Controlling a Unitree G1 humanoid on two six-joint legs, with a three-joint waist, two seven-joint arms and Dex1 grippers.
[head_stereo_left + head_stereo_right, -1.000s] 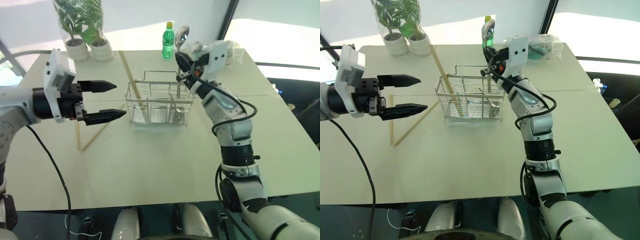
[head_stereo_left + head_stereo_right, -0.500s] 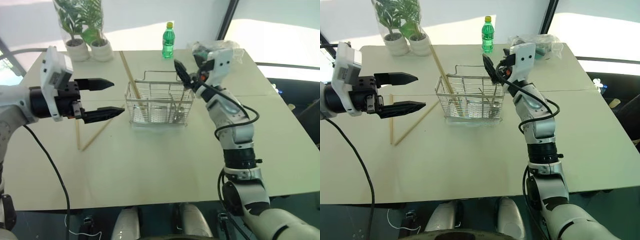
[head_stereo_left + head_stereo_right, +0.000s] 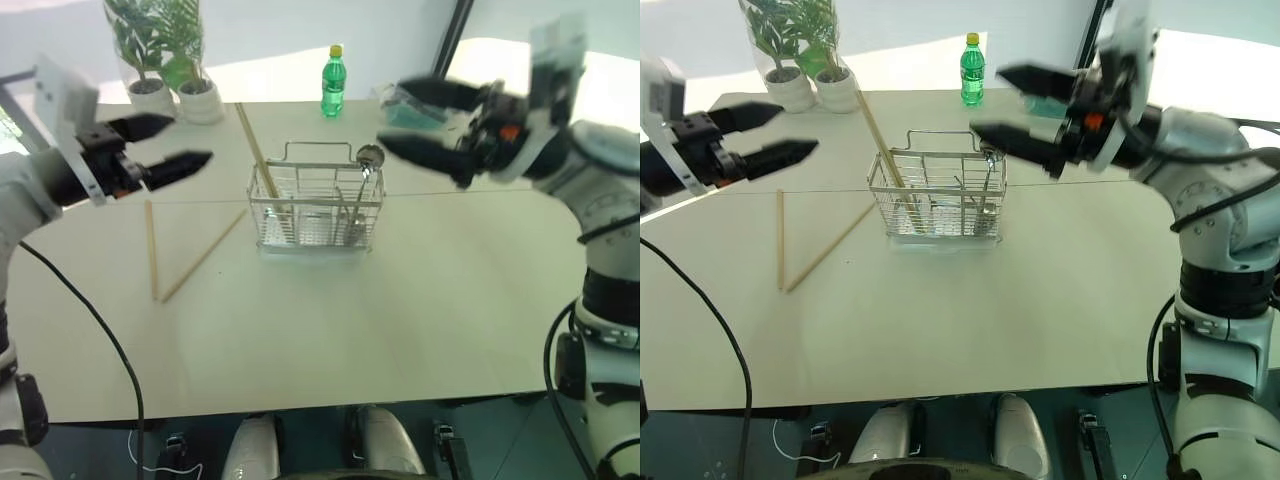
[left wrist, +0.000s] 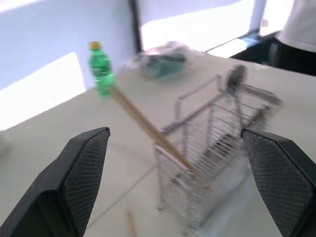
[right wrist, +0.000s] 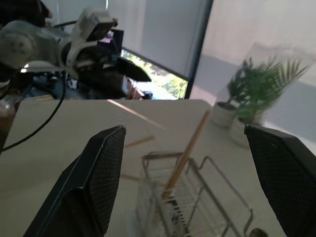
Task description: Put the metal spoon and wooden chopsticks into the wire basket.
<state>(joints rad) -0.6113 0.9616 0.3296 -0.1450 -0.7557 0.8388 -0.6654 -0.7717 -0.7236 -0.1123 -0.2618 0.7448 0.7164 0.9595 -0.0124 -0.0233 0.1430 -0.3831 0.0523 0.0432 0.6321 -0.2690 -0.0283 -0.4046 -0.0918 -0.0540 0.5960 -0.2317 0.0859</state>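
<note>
spoon [image 3: 366, 170] in basket [image 3: 318, 212], chopsticks [image 3: 152, 249] left

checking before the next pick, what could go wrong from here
The chopstick in the basket leans far out over the wire basket rim, so a passing arm might lever it out or tip the basket. The two chopsticks on the table lie touching at one end, so the open left gripper may drag both.

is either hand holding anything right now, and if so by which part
Nothing is held. The left hand and right hand are both open and empty.
</note>
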